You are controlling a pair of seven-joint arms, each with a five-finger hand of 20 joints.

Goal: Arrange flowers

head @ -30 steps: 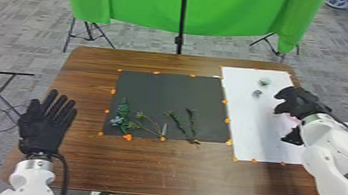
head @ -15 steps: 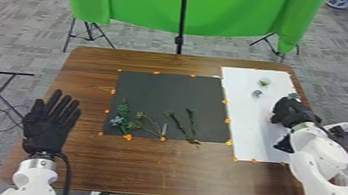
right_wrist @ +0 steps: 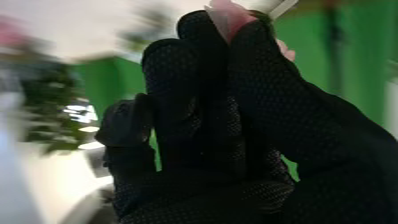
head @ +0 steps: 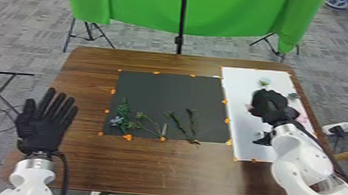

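In the head view, the right hand (head: pixel 273 104) is above the white sheet (head: pixel 247 124) on the table's right side. The right wrist view has the thumb and fingers of the right hand (right_wrist: pixel 200 120) pinching a pink flower (right_wrist: pixel 233 19) at their tips. Sprigs with bluish-green heads (head: pixel 120 121) and green stems (head: pixel 191 123) lie on the lower part of the dark mat (head: pixel 158 91). The left hand (head: pixel 43 128) stays over the table's left side, open with straight fingers.
Small greenish items (head: pixel 263 82) stand near the white sheet's far end, with another green piece (head: pixel 293 96) by its right edge. Blurred greenery (right_wrist: pixel 51 95) and a pink patch (right_wrist: pixel 11 32) are in the right wrist view. Orange marks border the mat and sheet.
From the table's right edge, the right hand has moved left across the white sheet. The left hand has shifted only slightly, and the stems on the mat lie as before.
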